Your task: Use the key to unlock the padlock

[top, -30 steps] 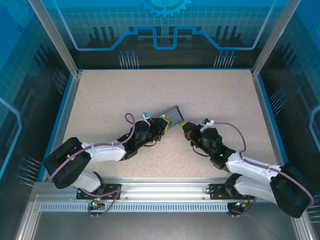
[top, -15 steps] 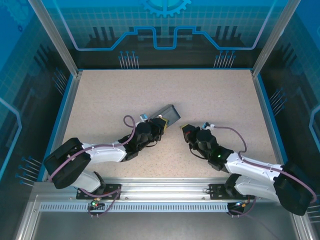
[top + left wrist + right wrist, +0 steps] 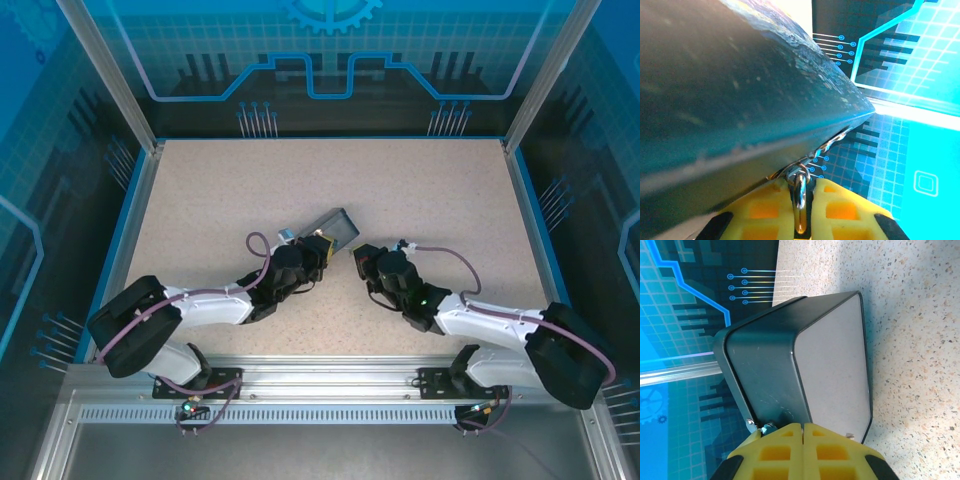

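Desk (image 3: 430,190) surface of speckled beige is seen from above, with both arms reaching in from the bottom edge and meeting near the middle of the frame. At the lower left, the left arm (image 3: 200,300) is stretched low toward the centre. Its left claw (image 3: 318,243) is set against the lower left end of a dark box (image 3: 338,226), which is tilted, its far end raised toward the upper right.

In the left wrist view, the dark-blue painted side of the box fills the upper left of the frame and slopes down to the right. At the bottom centre the yellow fingers (image 3: 840,207) are drawn almost together. A small silvery metal loop, taken to be the padlock (image 3: 799,200), is pinched between them. It hangs from a metal fitting (image 3: 832,141) on the box's lower edge, so the left claw is closed on the padlock right at the box.

Just to the right of the box in the overhead view, the right claw (image 3: 358,254) is held close beside the box's lower right edge. The right arm (image 3: 480,320) runs off toward the lower right corner.

In the right wrist view, the box's plain grey face is turned toward the camera and the desk is seen along the right side. The yellow fingers (image 3: 775,452) at the bottom centre are pressed fully together, with a thin seam left between them. Small silvery bits (image 3: 762,428) are seen at the box's lower corner, just left of the fingertips. Whether the key is pinched in the right claw cannot be told.
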`<state>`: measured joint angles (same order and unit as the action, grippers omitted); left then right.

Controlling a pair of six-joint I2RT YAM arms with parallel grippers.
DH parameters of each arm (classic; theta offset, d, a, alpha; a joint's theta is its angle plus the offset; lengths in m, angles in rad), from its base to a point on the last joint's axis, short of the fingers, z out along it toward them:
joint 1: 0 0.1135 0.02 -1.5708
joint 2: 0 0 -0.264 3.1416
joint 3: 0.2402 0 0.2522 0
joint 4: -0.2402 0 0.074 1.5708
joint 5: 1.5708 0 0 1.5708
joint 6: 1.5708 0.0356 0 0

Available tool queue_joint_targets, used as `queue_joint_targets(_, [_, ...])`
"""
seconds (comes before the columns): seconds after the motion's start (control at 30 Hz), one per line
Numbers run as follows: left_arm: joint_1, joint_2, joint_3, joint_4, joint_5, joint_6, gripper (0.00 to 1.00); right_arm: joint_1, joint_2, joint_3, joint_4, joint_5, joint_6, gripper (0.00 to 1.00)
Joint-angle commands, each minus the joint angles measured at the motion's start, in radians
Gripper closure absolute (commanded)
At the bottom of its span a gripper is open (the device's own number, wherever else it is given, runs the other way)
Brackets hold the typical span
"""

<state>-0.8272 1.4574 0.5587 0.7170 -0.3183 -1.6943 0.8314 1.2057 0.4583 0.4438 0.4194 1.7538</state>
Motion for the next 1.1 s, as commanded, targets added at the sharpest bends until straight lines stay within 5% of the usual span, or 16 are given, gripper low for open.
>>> queue_joint_targets(0.0, [-0.008, -0.005, 0.027, 0.081, -0.020, -0.015, 1.00, 0.014, 0.015, 0.039, 0.037, 0.030, 0.005, 1.00])
queue_joint_targets(0.3, [-0.010, 0.008, 0.018, 0.106, -0.011, 0.004, 1.00, 0.011, 0.043, 0.059, 0.054, 0.008, -0.004, 1.00])
queue_joint_targets(0.6, [-0.006, -0.011, 0.015, 0.101, 0.023, 0.201, 1.00, -0.015, 0.011, 0.028, 0.014, -0.014, 0.011, 1.00])
queue_joint_targets(0.83, [-0.005, -0.042, 0.027, 0.061, 0.019, 0.355, 1.00, -0.015, -0.044, 0.064, -0.139, -0.010, 0.072, 1.00])
queue_joint_targets(1.07, [-0.005, -0.015, 0.024, 0.098, 0.000, 0.320, 1.00, 0.005, -0.080, 0.107, -0.329, 0.042, 0.192, 1.00])
